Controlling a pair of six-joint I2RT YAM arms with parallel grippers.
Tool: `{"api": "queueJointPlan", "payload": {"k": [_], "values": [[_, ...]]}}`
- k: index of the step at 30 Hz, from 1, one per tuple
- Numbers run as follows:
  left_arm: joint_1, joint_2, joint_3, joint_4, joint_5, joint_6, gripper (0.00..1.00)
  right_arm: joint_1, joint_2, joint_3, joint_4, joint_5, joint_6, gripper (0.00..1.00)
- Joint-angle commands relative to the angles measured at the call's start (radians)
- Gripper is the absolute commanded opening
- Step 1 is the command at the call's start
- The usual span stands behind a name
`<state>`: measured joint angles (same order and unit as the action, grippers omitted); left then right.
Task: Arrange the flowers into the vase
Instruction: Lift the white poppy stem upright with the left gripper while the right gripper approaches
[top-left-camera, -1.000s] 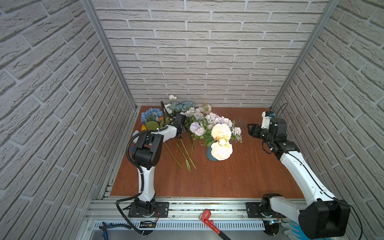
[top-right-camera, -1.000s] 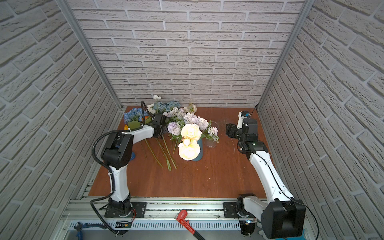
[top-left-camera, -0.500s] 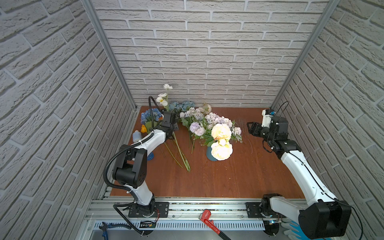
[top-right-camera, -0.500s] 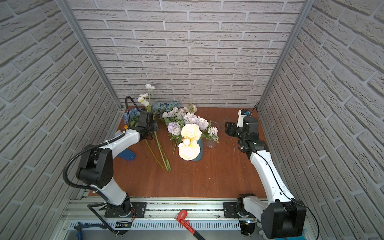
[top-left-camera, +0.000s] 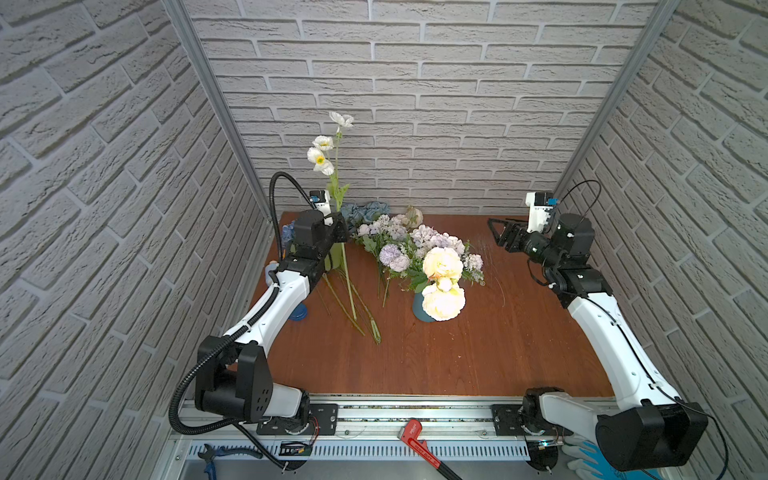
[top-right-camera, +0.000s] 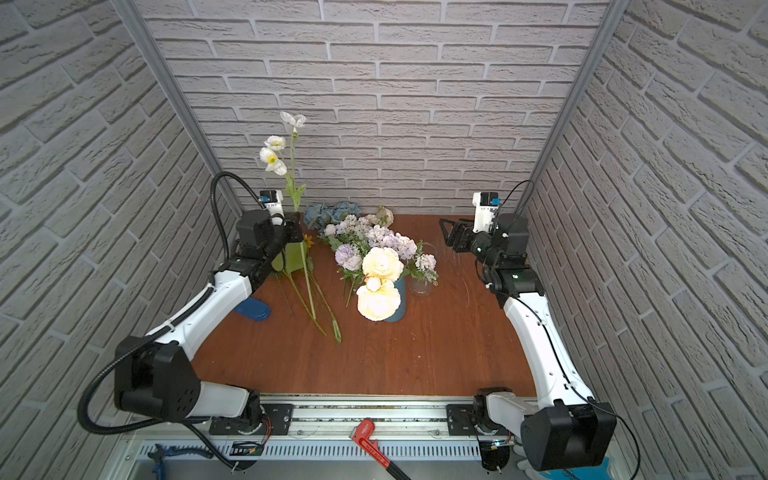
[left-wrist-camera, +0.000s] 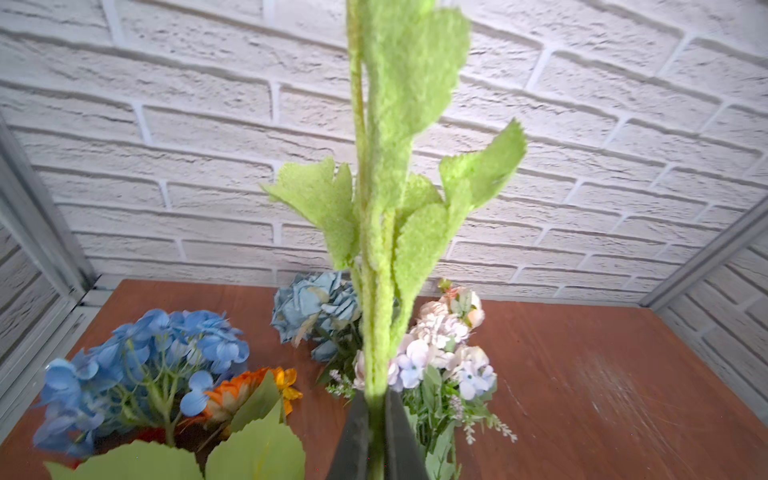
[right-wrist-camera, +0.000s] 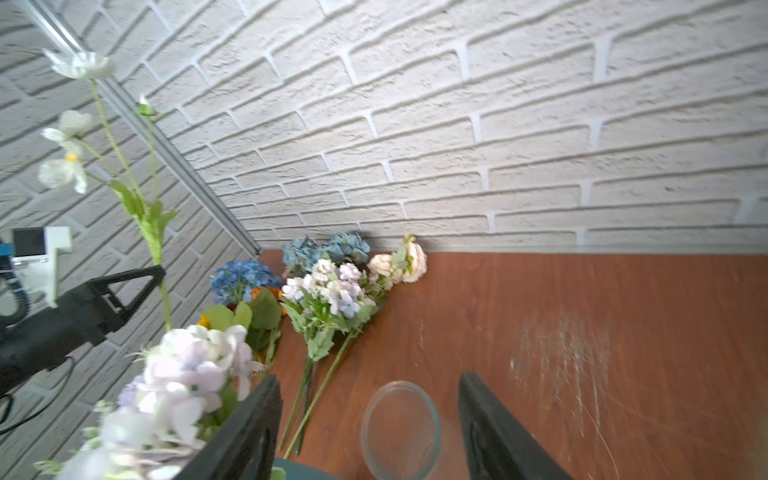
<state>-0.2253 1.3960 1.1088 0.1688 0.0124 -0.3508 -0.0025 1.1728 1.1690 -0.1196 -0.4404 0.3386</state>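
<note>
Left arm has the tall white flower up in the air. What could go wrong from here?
The white flower towers above the fingers of the left gripper, so it may swing or twist while carried. The vase is crowded with cream roses hiding its mouth; the stem could miss or tip it. The glass beside it might get knocked.

Tabletop (right-wrist-camera: 665, 299) reddish wood (scuffed, matt); jar (right-wrist-camera: 400, 430) clear glass; stem (left-wrist-camera: 374, 332) fuzzy cloth
</note>
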Motion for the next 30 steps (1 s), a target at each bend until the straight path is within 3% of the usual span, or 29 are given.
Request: {"api": "queueJointPlan", "payload": {"k": [1, 10, 18, 23, 30], "values": [[0.0, -0.031, 0.038, 0.078, 0.1, 0.044, 0.0, 0.016, 0.01, 0.063, 0.122, -0.136, 0.046, 0.68], [-0.001, -0.094, 0.194, 0.086, 0.228, 0.068, 0.0, 0.125, 0.034, 0.189, 0.305, -0.239, 0.086, 0.67], [-0.064, -0.074, 0.355, 0.184, 0.405, 0.073, 0.0, 0.223, 0.209, 0.362, 0.57, -0.36, 0.246, 0.65], [-0.101, -0.036, 0.4, 0.296, 0.547, -0.041, 0.0, 0.314, 0.305, 0.454, 0.581, -0.351, 0.233, 0.63], [-0.139, -0.022, 0.404, 0.353, 0.564, -0.091, 0.0, 0.434, 0.376, 0.518, 0.406, -0.305, 0.063, 0.6]]}}
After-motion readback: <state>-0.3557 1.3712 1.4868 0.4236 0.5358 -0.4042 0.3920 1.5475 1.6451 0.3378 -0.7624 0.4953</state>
